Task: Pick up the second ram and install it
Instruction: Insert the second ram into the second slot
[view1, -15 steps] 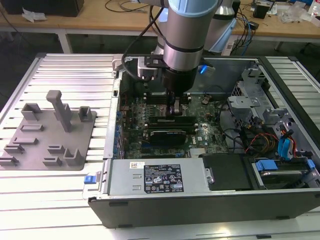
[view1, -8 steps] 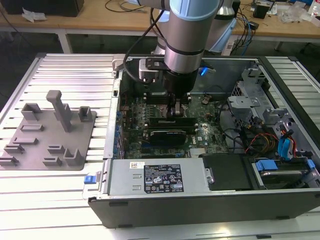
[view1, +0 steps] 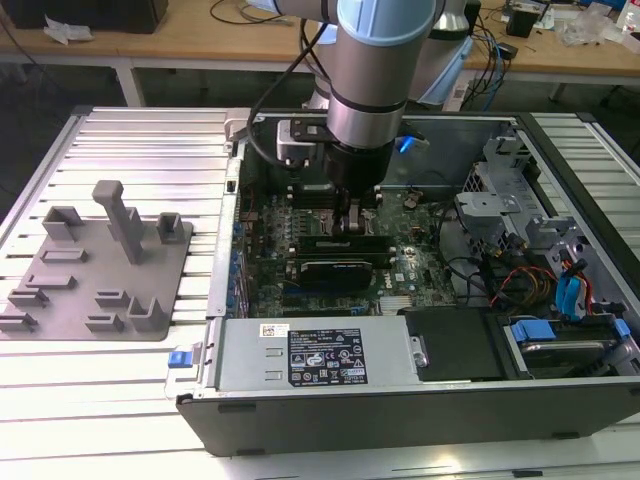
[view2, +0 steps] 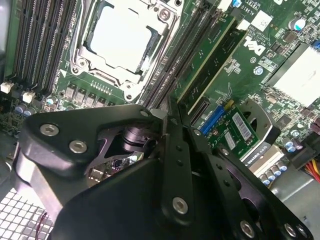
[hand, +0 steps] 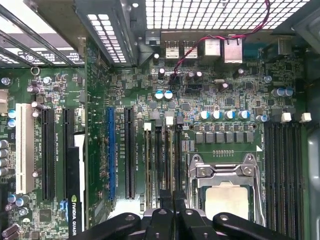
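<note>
Slatted table (view1: 130, 150) beneath everything, carrying an open computer case (view1: 400, 420) laid flat with its side off, presumably to give reach from straight above. Inside the case, nearer its far wall, the arm (view1: 385, 60) standing vertical, wrist square to the motherboard (hand: 215, 100): judged the posture for pressing a part straight down into a slot rather than at a slant. Near the table's edge at the exterior view's left, well apart from the case, a grey fixture plate (view1: 90, 270) with upright blocks, seemingly a staging place for parts. Towards the board's middle, a black expansion card (view1: 340, 268) standing upright just in front of the arm. Beside it the processor socket (view2: 122, 35), lever frame down. Gripper (view2: 166, 114) hanging low over the memory slots (hand: 177, 160) between socket and blue slot (hand: 111, 150), lined up along their length. Clenched or released: clenched. Just beside the gripper's tip, what is taken for the second ram (view2: 212, 60), upright on its long edge on the side of the slot bank away from the socket, apparently seated. Touched by the gripper or not: cannot tell.
</note>
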